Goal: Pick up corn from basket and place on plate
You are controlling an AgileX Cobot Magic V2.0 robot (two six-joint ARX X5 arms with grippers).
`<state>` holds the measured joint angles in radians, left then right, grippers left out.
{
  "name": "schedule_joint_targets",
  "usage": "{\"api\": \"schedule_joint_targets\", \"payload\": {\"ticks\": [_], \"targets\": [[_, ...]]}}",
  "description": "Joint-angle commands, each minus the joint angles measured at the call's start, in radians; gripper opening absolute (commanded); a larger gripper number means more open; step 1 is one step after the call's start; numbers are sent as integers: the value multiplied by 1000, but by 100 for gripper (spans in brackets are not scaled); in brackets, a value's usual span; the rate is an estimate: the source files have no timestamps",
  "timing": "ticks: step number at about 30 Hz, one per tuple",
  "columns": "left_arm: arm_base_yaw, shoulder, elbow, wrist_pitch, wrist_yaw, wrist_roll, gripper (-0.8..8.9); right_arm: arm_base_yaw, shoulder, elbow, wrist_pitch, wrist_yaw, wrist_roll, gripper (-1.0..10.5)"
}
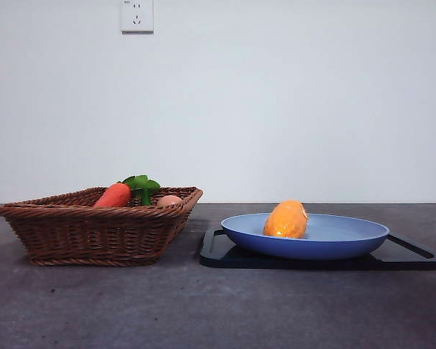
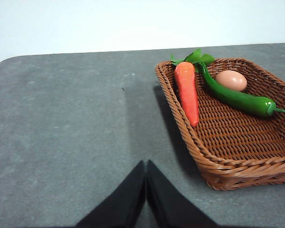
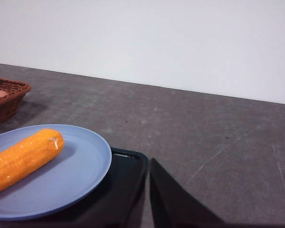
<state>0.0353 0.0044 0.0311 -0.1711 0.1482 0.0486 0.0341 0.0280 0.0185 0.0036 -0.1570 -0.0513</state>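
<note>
The orange-yellow corn [image 1: 286,219] lies on the light-blue plate [image 1: 349,236], toward its left side; the right wrist view shows the corn [image 3: 23,159] resting there on the plate [image 3: 80,178], untouched. The brown wicker basket [image 1: 94,231] stands to the left of the plate. My right gripper [image 3: 151,162] is shut and empty, held back clear of the plate and tray. Well to the side of the basket [image 2: 237,166], my left gripper [image 2: 146,164] hangs over bare table, shut with nothing in it. Neither arm shows in the front view.
A flat black tray [image 1: 216,251] lies under the plate. In the basket remain a red-orange carrot [image 2: 187,90] with green leaves, a long green pepper [image 2: 237,99] and a pale pinkish egg [image 2: 231,80]. A white wall stands behind the grey table [image 1: 203,305].
</note>
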Motion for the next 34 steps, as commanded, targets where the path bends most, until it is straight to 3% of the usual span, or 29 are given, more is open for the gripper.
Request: {"api": "schedule_joint_targets", "payload": {"ticks": [1, 13, 34], "targets": [[2, 0, -28, -3, 0, -8, 4, 3, -25, -9, -25, 2, 18, 2], [2, 0, -28, 0, 0, -8, 4, 4, -24, -9, -171, 3, 18, 2], [2, 0, -28, 0, 0, -8, 4, 4, -24, -9, -162, 4, 18, 2]]}}
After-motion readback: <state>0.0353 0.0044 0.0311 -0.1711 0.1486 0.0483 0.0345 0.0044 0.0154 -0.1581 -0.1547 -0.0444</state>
